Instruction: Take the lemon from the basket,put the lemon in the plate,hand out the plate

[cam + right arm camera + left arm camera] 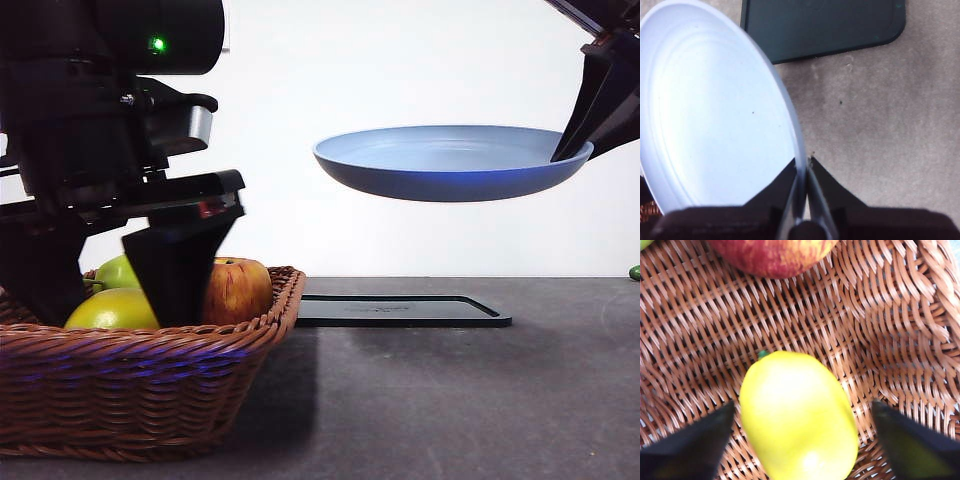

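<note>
The left hand is lowered into the broad reddish-brown woven wicker basket, its two black jaws spread wide on either side of the smooth oval yellow-green lemon, with a gap showing between each jaw and the fruit. The lemon lies on the basket's woven floor. Just beyond it in the basket rests a red-yellow streaked apple, and in the front view a brighter green stemmed fruit sits behind the lemon, beside the apple.

The right hand is clamped on the rim of the round matte blue-grey plate, its jaws pinched narrow with the plate's edge between them. The plate hangs in the air, roughly level and bare inside, well above the dark grey worktop. Below it a flat black rectangular tray lies on the worktop, just beside the basket.
</note>
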